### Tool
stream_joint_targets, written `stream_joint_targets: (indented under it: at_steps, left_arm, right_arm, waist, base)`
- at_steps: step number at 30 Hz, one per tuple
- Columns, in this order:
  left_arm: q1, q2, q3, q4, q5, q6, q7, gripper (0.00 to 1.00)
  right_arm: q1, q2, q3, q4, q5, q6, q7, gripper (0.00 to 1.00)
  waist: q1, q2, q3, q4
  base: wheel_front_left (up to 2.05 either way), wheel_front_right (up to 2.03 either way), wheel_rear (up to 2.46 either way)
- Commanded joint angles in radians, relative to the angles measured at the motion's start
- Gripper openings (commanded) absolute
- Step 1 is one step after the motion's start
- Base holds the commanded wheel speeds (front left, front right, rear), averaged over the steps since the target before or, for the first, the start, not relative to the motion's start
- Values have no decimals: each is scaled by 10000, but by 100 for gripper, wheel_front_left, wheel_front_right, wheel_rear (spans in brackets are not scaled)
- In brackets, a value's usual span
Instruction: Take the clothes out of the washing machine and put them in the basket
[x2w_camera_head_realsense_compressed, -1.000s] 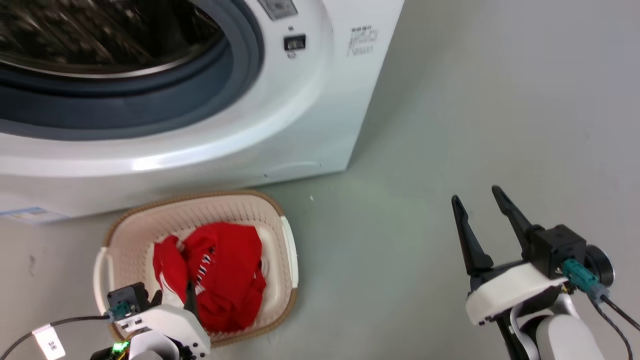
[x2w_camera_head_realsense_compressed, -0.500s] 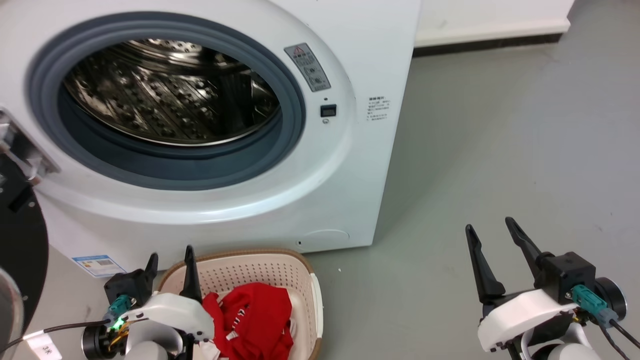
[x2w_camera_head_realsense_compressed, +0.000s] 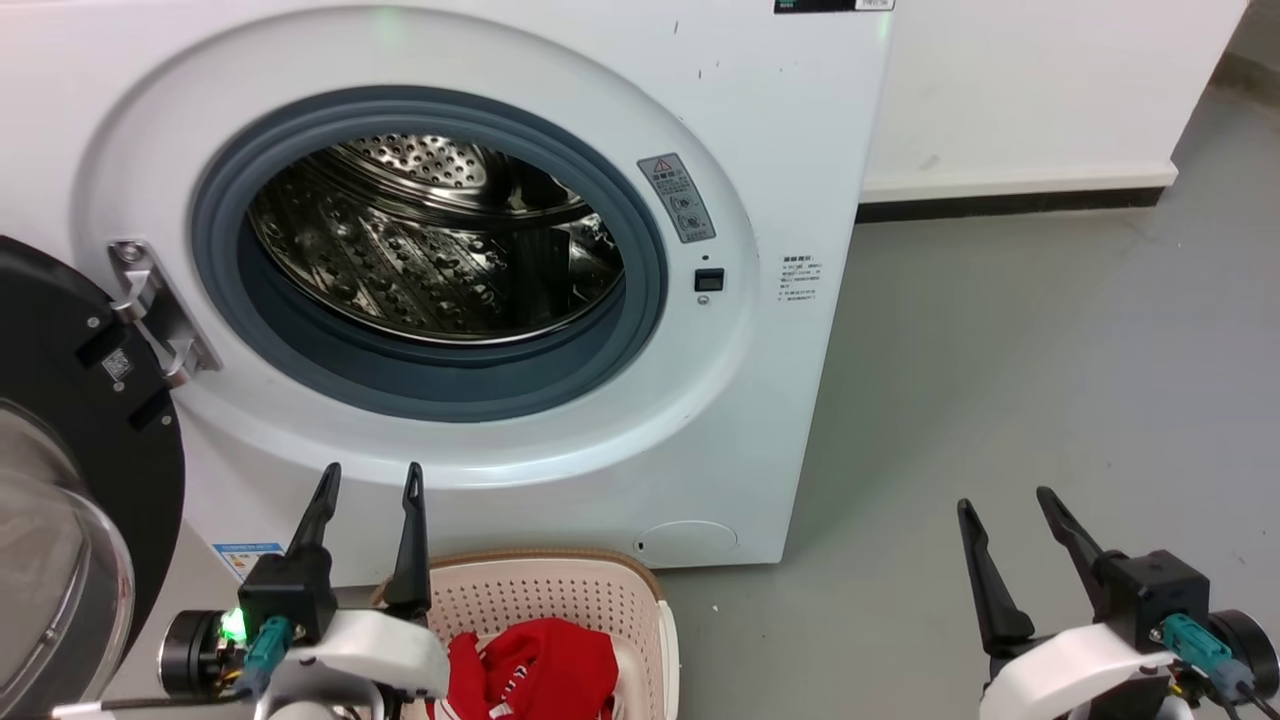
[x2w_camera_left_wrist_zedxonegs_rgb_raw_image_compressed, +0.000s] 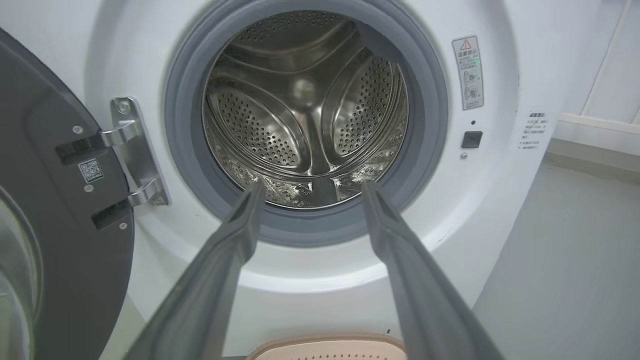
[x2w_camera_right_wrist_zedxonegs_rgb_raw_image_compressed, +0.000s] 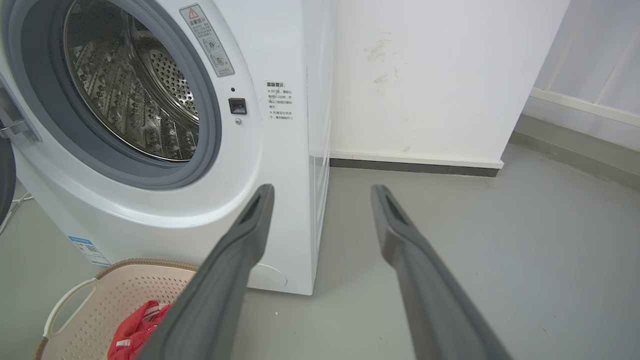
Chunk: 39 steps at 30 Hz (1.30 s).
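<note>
Below and just right of my left gripper, at the head view's bottom edge, the clothes lie bunched inside the basket. The gripper's body overlaps the basket's near-left rim in that view, fingers pointing up toward the washing machine. Left gripper is released, fingers spread w/ nothing btw them. In its wrist view they frame the lower part of the drum. My right gripper is well apart, out over the floor to the machine's right, also released and spread.

Textures: clothes are soft red fabric w/ white stripes, crumpled. Basket is cream plastic w/ perforated walls, a brown rim and a white handle on its right end. Machine front is glossy white, its round opening ringed by a grey rubber gasket. Drum is shiny steel w/ rows of holes and raised ribs. Door, black frame w/ clear bulged glass, stands swung open at the left on a metal hinge. Warning sticker sits right of the opening.

Room: basket stands touching or just beside the machine's base, can't tell which. Grey floor on the right is smooth, running back to a white wall w/ a dark skirting strip. Open door bounds my left side.
</note>
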Motion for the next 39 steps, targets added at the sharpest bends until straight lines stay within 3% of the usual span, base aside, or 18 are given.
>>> stream_joint_targets:
  at_steps: [1, 15, 38, 39]
  left_arm:
    - [212, 70, -43, -178, 80, 13, -26, 100]
    - [1587, 139, -180, -1262, 36, 215, 444, 100]
    - [1488, 392, -217, -1452, -175, 347, 586, 100]
    - [1484, 346, -199, -1418, -191, 339, 580, 0]
  right_arm:
    - [158, 19, -36, -59, -31, -9, 5, 100]
    - [636, 19, -195, -286, -53, -9, 79, 100]
    - [463, 19, -78, -206, 54, -9, 24, 100]
    - [493, 2, -79, -208, -14, -2, 51, 0]
  waist:
    - [1, 0, -93, 69]
    - [1, 0, -466, 320]
    - [1, 0, -408, 288]
    - [2, 0, -407, 287]
  base:
    - [0, 0, 0]
    - [0, 0, 0]
    - [0, 0, 0]
    - [0, 0, 0]
